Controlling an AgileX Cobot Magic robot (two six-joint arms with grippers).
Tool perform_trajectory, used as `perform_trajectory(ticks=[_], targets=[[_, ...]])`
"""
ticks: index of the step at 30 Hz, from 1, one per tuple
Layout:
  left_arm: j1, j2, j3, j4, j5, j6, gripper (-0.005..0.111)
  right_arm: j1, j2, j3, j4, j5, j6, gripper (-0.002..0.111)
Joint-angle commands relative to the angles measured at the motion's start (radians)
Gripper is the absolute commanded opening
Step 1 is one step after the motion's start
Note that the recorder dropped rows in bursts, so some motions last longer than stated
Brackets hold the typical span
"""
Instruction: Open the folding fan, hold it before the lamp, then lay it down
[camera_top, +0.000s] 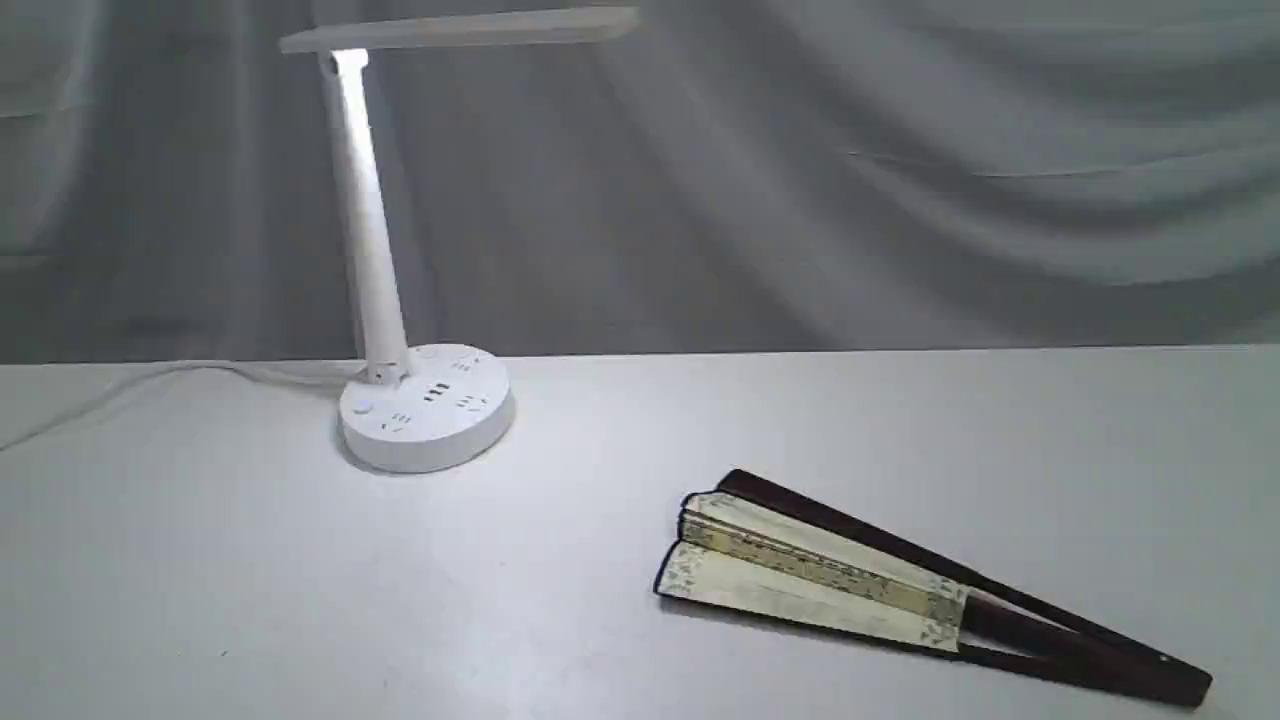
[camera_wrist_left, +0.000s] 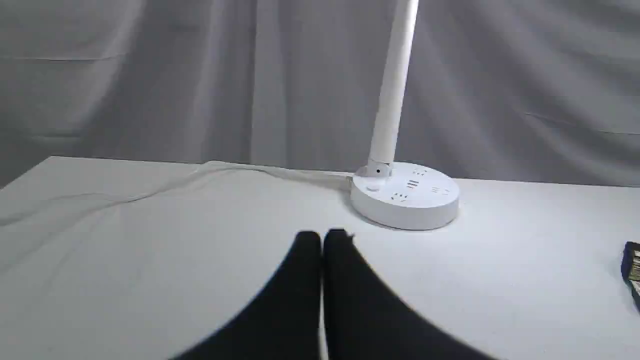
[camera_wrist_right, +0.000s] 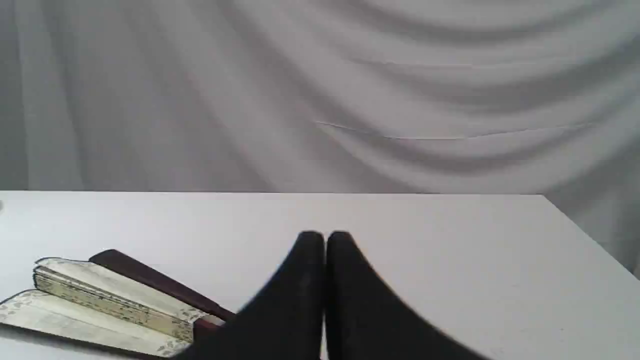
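Fan (camera_top: 800, 580) lies barely splayed on the table (camera_top: 200, 600), well apart from the lamp (camera_top: 425, 410) and near your right gripper (camera_wrist_right: 325, 238), likely first to take it, though that and your left gripper (camera_wrist_left: 322, 238) are both pinched shut, empty.

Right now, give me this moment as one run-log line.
stage: not started | folding fan: barely spread, flat on table, apart from lamp | left gripper: shut, empty | right gripper: shut, empty
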Motion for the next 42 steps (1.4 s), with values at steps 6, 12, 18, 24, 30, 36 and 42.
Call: perform_trajectory(ticks=[6, 12, 18, 24, 30, 36, 42], targets=[[-0.007, -0.003, 0.004, -0.009, -0.009, -0.005, 0.000, -0.003, -0.005, 0.003, 0.001, -0.012, 0.002, 0.000], [-0.007, -0.003, 0.004, -0.029, -0.011, -0.007, 0.000, -0.003, -0.005, 0.003, -0.004, -0.019, -0.010, 0.000], [-0.007, -0.003, 0.003, -0.080, -0.029, -0.009, 0.000, -0.003, -0.005, -0.024, -0.007, -0.020, -0.032, 0.000], [-0.007, -0.003, -0.107, -0.085, -0.026, -0.017, 0.000, -0.003, -0.005, -0.153, -0.007, 0.069, -0.032, 0.000], [-0.007, -0.003, -0.249, -0.085, 0.084, -0.017, 0.000, -0.003, -0.005, -0.326, -0.007, 0.278, -0.028, 0.000], [-0.007, -0.003, -0.423, -0.085, 0.336, -0.017, 0.000, -0.003, -0.005, -0.465, 0.001, 0.421, -0.022, 0.000], [-0.007, -0.003, -0.584, -0.085, 0.580, 0.004, 0.000, -0.003, -0.005, -0.568, 0.011, 0.620, 0.027, 0.000]])
